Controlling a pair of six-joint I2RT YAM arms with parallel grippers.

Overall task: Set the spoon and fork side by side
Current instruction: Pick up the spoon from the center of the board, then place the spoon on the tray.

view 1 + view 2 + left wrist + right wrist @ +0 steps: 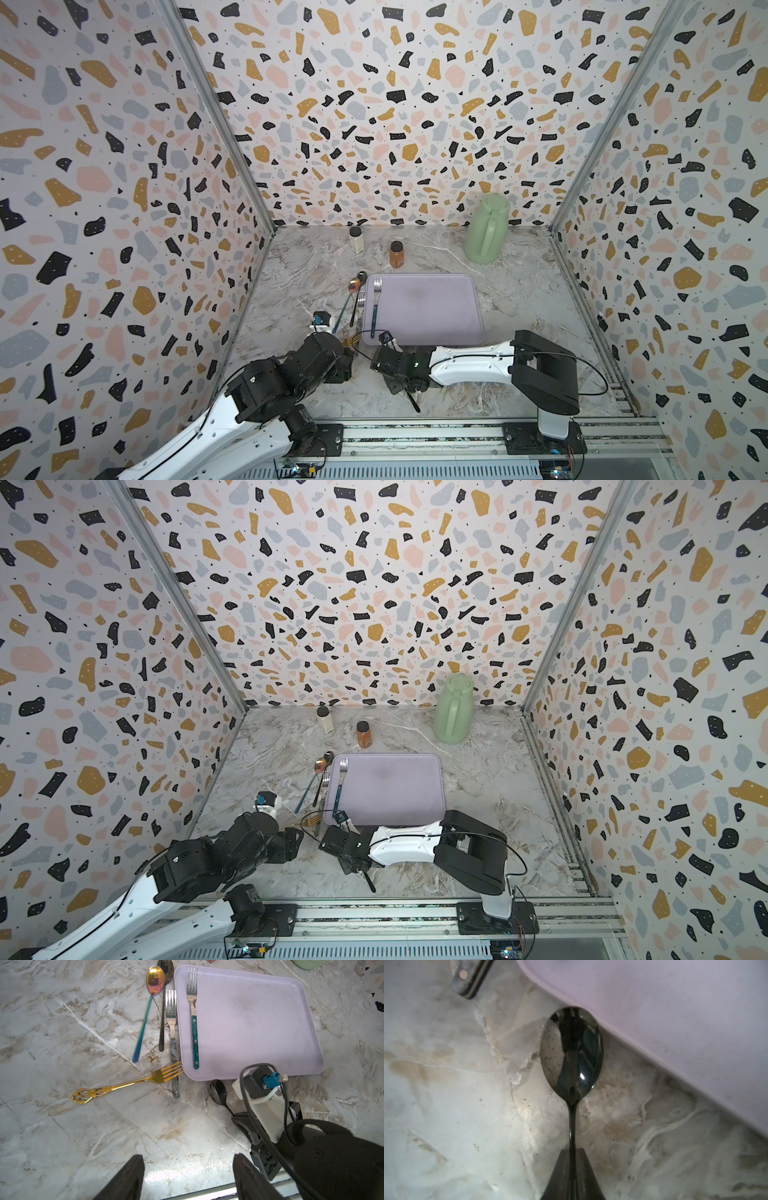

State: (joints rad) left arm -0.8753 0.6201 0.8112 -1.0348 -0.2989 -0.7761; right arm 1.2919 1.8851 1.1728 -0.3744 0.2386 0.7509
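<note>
Marble-patterned tabletop [519, 316], boxed in by terrazzo-print walls [374, 104] on three sides. Near its middle lies a flat lilac plastic tray [436, 307].

Right gripper [572, 1153] – jaws pressed together on the thin handle of a black metal spoon [572, 1053]. The bowl faces up, just beside the tray's near left corner. From the right wrist view I cannot tell whether the bowl touches the tray rim, or whether it rests on the marble or hangs just above it. In both top views the bowl is hidden under the wrist camera and its cable; only the handle's tail pokes out behind the gripper [413, 401].

Left gripper [188, 1158] – fingers [133, 1169] spread wide, nothing between them, over bare marble near the table's front edge. Only the fingertips show, cut off by the frame edge.

Steel fork with a teal handle [194, 1022] lies on the tray, along its left side, tines pointing toward the back wall.

Off the tray, on the marble to its left:
- steel fork with a grey marbled handle [172, 1032], just beside the rim;
- dark grey spoon [164, 1012], bowl tip cut off in the left wrist view;
- iridescent rainbow spoon [148, 1012], its bowl overlapping the dark one's;
- ornate gold fork [128, 1084], tines across the grey handle – mostly hidden by the left arm in a top view [351, 341].

Back of table: pale green plastic jug [484, 230], a white-filled jar [356, 240] and an orange-filled jar [396, 254]; labels too small to read.
</note>
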